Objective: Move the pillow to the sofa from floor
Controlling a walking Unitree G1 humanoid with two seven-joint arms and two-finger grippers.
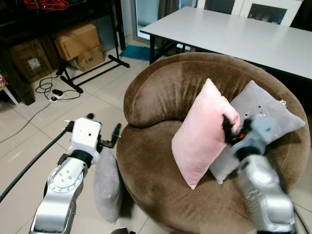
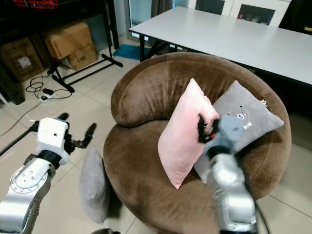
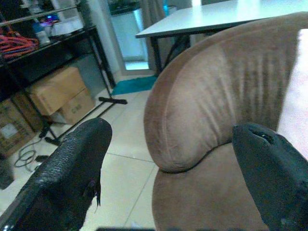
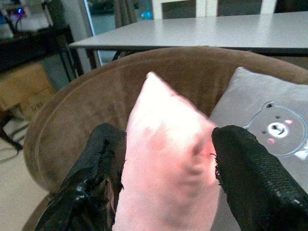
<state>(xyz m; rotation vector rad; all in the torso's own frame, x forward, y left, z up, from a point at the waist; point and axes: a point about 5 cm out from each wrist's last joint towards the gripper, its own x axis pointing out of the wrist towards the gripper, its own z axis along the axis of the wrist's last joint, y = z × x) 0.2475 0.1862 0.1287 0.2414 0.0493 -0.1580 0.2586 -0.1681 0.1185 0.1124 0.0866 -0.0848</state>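
Nearest, the left gripper (image 1: 104, 130) hovers over the pale tiled floor (image 1: 29, 141) just beside the sofa's front, its long, rough-textured black jaws spread wide and holding nothing. Below it a soft grey pillow (image 1: 107, 185) stands on edge on the floor, leaning against the sofa's base. The round sofa (image 1: 161, 97) is covered in brown velvety fabric with a curved, padded backrest. On its seat the pink pillow (image 1: 202, 131), smooth and square with pointed corners, stands upright on a lower corner. The right gripper (image 4: 166, 144) is at its upper edge, jaws parted on either side of the pink fabric; whether they press it cannot be told. Behind it leans a grey cushion with a bear face (image 2: 243, 117). Beyond the sofa stands a flat white tabletop (image 1: 234, 34), with cardboard boxes (image 1: 80, 46) and a black metal rack (image 1: 97, 63) on the far left.
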